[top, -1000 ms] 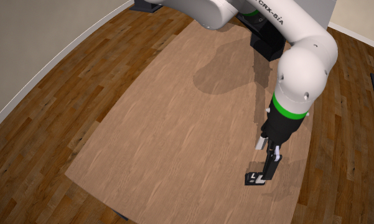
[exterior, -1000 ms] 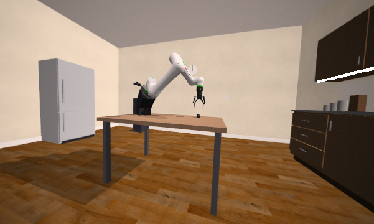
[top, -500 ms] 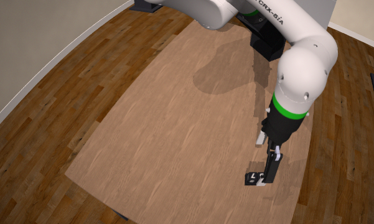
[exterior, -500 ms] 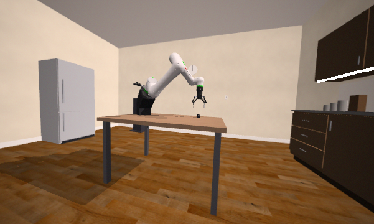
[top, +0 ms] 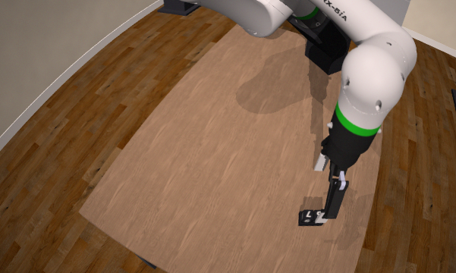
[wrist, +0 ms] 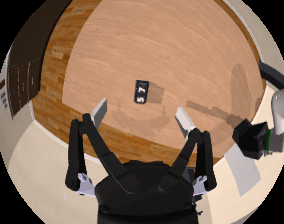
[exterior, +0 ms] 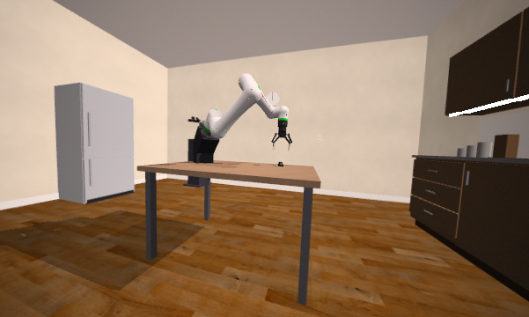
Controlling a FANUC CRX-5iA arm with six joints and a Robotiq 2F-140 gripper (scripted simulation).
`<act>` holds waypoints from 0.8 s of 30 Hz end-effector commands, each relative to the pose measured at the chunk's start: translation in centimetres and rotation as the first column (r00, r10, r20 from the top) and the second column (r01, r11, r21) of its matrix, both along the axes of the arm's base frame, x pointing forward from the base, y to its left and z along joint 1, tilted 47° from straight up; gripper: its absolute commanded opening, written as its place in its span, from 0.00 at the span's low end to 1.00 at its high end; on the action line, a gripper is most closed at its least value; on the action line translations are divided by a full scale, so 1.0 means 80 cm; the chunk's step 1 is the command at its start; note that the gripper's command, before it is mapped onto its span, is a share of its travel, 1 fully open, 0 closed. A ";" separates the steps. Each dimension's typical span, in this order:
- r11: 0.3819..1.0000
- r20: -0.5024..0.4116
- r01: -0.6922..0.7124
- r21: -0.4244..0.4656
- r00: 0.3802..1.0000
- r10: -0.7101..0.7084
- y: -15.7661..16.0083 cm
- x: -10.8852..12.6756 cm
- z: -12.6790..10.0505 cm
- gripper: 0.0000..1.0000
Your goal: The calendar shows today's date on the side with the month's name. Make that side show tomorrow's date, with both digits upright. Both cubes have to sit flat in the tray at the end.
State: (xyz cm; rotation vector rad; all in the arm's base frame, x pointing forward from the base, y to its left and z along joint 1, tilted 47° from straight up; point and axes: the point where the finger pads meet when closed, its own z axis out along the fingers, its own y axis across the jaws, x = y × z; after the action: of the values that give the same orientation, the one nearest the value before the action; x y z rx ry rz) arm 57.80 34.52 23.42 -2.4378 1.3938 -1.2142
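The calendar (top: 307,218) (exterior: 280,165) (wrist: 142,91) is a small black tray holding two black cubes with white digits. It stands on the wooden table (top: 212,152) (exterior: 229,169) (wrist: 126,36) near the front right corner. In the top view the left cube's top shows a white mark like an "L", and a finger partly hides the right cube. I cannot read the month side. My gripper (top: 322,191) (exterior: 282,144) (wrist: 142,108) is wide open and empty. It hangs well above the calendar, with both fingers clear of the cubes.
The robot's black base (top: 324,49) (exterior: 200,151) stands at the table's far end. The table's right edge and front edge run close to the calendar. A fridge (exterior: 94,141) stands to the left, and kitchen cabinets (exterior: 480,194) line the right wall.
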 end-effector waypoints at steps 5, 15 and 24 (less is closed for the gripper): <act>1.000 0.000 0.000 0.000 1.000 0.000 0.008 -0.017 0.018 1.00; 1.000 0.000 0.000 0.000 1.000 0.000 0.012 -0.027 0.028 1.00; 1.000 0.000 0.000 0.000 1.000 0.000 0.012 -0.027 0.028 1.00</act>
State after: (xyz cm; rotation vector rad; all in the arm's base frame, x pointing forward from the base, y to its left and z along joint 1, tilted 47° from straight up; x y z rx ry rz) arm 55.63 35.49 25.64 -2.4378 1.3936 -1.2144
